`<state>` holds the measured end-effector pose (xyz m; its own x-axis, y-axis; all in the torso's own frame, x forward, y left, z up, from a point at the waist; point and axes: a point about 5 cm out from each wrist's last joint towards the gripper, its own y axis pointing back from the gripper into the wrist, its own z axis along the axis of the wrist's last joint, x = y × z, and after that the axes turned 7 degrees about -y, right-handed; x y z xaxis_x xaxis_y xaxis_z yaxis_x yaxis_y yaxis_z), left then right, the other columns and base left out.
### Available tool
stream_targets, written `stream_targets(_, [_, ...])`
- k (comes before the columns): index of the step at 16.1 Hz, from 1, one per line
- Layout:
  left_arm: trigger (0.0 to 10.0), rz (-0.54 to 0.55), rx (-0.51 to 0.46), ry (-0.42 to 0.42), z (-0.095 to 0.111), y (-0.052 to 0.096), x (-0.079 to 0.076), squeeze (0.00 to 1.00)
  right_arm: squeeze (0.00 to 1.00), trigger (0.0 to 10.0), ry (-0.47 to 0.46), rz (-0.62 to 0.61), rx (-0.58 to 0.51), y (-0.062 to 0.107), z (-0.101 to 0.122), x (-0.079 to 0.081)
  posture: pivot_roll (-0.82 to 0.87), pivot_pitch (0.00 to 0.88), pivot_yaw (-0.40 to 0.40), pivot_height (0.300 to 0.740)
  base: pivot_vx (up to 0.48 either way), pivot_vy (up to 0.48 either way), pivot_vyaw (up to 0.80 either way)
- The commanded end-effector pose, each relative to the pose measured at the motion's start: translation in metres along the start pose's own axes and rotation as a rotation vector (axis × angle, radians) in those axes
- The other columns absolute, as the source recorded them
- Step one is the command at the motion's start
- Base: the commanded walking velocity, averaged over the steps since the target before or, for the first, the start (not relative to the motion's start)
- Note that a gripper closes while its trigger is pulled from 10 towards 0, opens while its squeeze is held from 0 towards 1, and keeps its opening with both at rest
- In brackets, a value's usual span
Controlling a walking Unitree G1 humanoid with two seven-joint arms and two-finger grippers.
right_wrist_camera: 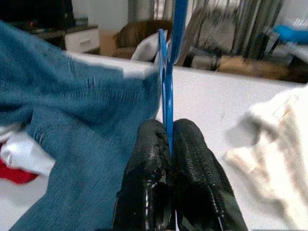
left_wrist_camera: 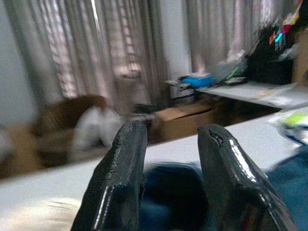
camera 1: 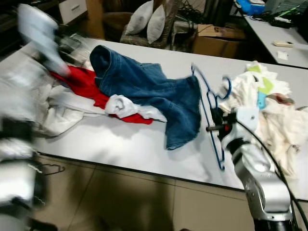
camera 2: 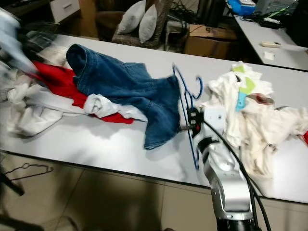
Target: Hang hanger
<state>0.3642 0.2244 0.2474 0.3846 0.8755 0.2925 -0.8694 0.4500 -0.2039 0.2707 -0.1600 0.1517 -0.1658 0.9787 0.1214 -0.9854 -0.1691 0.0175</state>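
A blue wire hanger [camera 1: 211,120] stands tilted on the white table [camera 1: 120,144], its hook [camera 1: 226,86] up, just right of a blue denim garment [camera 1: 149,91]. My right gripper [right_wrist_camera: 168,139] is shut on the hanger's thin frame [right_wrist_camera: 167,82], and it also holds the frame in the left eye view [camera 1: 215,126]. The denim's edge lies against the hanger. My left arm [camera 1: 41,33] is a raised blur over the table's left end. Its gripper [left_wrist_camera: 171,132] is open with nothing between the fingers and denim [left_wrist_camera: 173,192] beyond them.
A red garment [camera 1: 86,84] and white cloths [camera 1: 62,110] lie left of the denim. A pile of white clothes [camera 1: 269,106] lies right of the hanger. A wire hanger [camera 1: 50,168] lies on the floor. Behind the table are a chair with pillows [camera 1: 149,21] and a cardboard box [camera 1: 216,38].
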Motion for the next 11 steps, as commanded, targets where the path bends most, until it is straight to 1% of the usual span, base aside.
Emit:
stream_targets(1, [10.0,0.005,-0.026,-0.007,0.006,-0.002,-0.005,0.00,0.00,10.0,0.028,-0.018,-0.004,0.001,0.005,-0.003,0.02,0.000,-0.057,0.740,0.000,0.000,0.00])
stream_targets(2, [10.0,-0.036,-0.044,0.060,-0.012,0.001,-0.053,0.00,0.00,10.0,0.081,-0.053,-0.002,0.002,0.008,-0.003,0.02,0.000,-0.066,0.740,0.000,0.000,0.00])
stream_targets(3, [10.0,-0.054,-0.034,0.072,-0.018,0.003,-0.070,0.00,0.00,10.0,0.126,-0.074,0.008,0.002,0.009,-0.003,0.02,0.000,-0.069,0.740,0.000,0.000,0.00])
stream_targets(4, [10.0,-0.092,0.006,0.049,-0.027,0.008,-0.093,0.00,0.00,10.0,0.234,-0.132,0.025,0.001,0.008,-0.006,0.02,0.000,-0.072,0.740,0.000,-0.285,0.00])
stream_targets(5, [10.0,-0.103,0.039,0.047,-0.032,0.012,-0.107,0.00,0.00,10.0,0.268,-0.188,0.029,0.001,0.007,-0.010,0.02,0.000,-0.073,0.740,0.000,-0.435,0.00])
stream_targets(7, [10.0,-0.084,0.059,0.059,-0.034,0.015,-0.111,0.00,0.00,10.0,0.255,-0.225,0.030,0.002,0.007,-0.011,0.02,0.000,-0.072,0.740,0.000,-0.442,0.00])
stream_targets(9, [10.0,-0.034,0.093,0.053,-0.042,0.021,-0.109,0.00,0.00,10.0,0.276,-0.233,0.032,0.004,0.004,-0.010,0.01,0.000,-0.066,0.740,0.000,-0.458,0.00])
stream_targets(11, [10.0,-0.021,0.121,0.042,-0.047,0.026,-0.107,0.00,0.00,10.0,0.301,-0.234,0.029,0.005,0.004,-0.009,0.01,0.000,-0.066,0.740,0.000,-0.458,0.00])
